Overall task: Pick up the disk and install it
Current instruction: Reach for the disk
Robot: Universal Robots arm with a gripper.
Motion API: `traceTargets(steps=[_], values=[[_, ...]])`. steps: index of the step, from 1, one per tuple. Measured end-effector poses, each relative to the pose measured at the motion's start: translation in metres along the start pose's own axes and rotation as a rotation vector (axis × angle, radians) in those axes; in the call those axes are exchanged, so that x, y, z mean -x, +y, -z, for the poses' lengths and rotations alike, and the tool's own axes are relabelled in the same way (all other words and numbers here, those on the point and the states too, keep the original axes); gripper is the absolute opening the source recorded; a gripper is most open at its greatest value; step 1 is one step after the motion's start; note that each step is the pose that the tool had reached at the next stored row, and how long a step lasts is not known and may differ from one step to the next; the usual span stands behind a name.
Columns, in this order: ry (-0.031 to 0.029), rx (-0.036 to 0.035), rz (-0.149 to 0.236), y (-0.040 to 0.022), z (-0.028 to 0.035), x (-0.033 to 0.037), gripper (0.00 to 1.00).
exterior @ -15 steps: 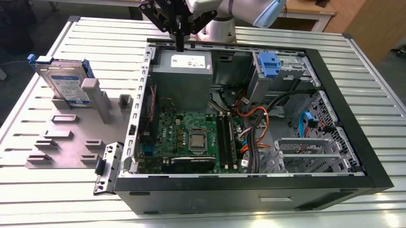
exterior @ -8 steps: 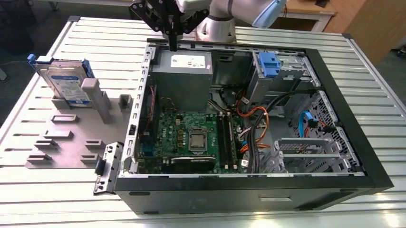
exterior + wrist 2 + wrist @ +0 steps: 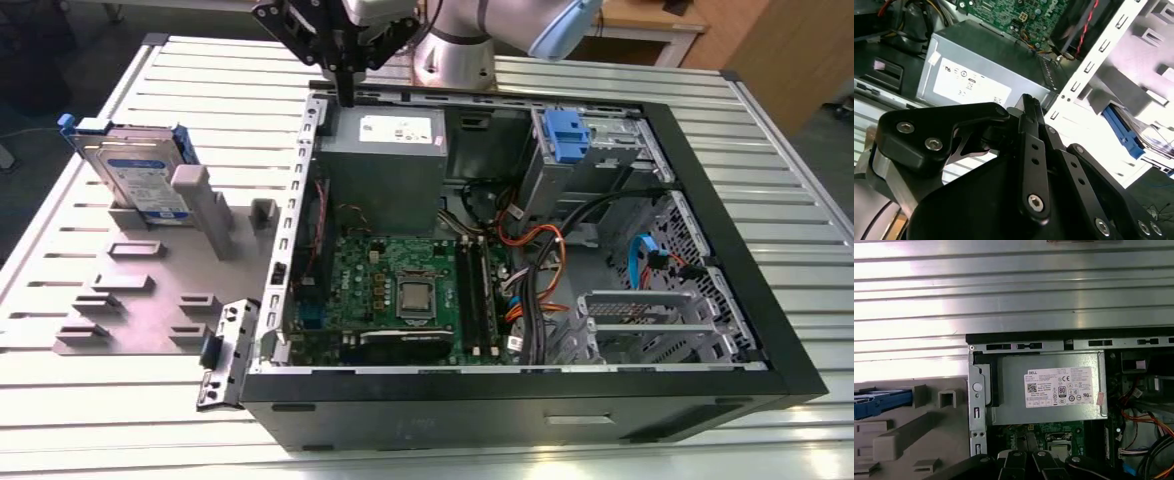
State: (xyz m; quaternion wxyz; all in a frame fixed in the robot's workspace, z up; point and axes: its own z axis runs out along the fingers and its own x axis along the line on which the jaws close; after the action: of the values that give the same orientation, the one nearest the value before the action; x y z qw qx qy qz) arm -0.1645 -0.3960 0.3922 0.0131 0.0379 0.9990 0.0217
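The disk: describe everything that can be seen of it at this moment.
The disk is a flat silver metal drive with a white-and-blue label, framed by a blue plastic carrier rail. It stands on edge, slightly tilted, in the grey fixture at the exterior view's left of the open computer case. The gripper hangs apart from it, over the case's rim.

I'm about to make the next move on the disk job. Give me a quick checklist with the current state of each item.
1. Disk seated upright in its grey stand: ok.
2. Gripper carrying nothing: ok, shut and empty.
3. Gripper lined up over the disk: not ok, it hangs above the computer case edge beside the power supply, apart from the disk.
4. Case open with the inside exposed: ok.
5. Drive cage free for the disk: cannot tell.
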Motion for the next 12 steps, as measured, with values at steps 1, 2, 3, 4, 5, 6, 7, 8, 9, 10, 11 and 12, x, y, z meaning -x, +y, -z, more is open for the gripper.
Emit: traceTargets(steps=[1, 2, 3, 4, 5, 6, 7, 8, 9, 10, 11, 12], values=[[0.0, 0.0, 0.0, 0.0, -0.0001, -0.0019, 0.11], [0.0, -0.0001, 0.0, 0.0001, -0.0001, -0.0039, 0.11], [0.0, 0.0, 0.0, 0.0002, -0.0002, -0.0058, 0.11], [0.0, -0.0001, 0.0, 0.0003, -0.0002, -0.0077, 0.11], [0.0, 0.0, 0.0, 0.0003, -0.0003, -0.0097, 0.11], [0.0, -0.0001, 0.0, 0.0003, -0.0004, -0.0116, 0.11], [0.0, 0.0, 0.0, 0.0004, -0.0005, -0.0136, 0.11], [0.0, 0.0, 0.0, 0.0004, -0.0006, -0.0156, 0.11], [0.0, 0.0, 0.0, 0.0004, -0.0008, -0.0176, 0.11], [0.0, 0.0, 0.0, 0.0004, -0.0009, -0.0195, 0.11], [0.0001, -0.0001, 0.0, 0.0005, -0.001, -0.0217, 0.11], [0.0001, -0.0001, 0.0, 0.0005, -0.0011, -0.0238, 0.11]])
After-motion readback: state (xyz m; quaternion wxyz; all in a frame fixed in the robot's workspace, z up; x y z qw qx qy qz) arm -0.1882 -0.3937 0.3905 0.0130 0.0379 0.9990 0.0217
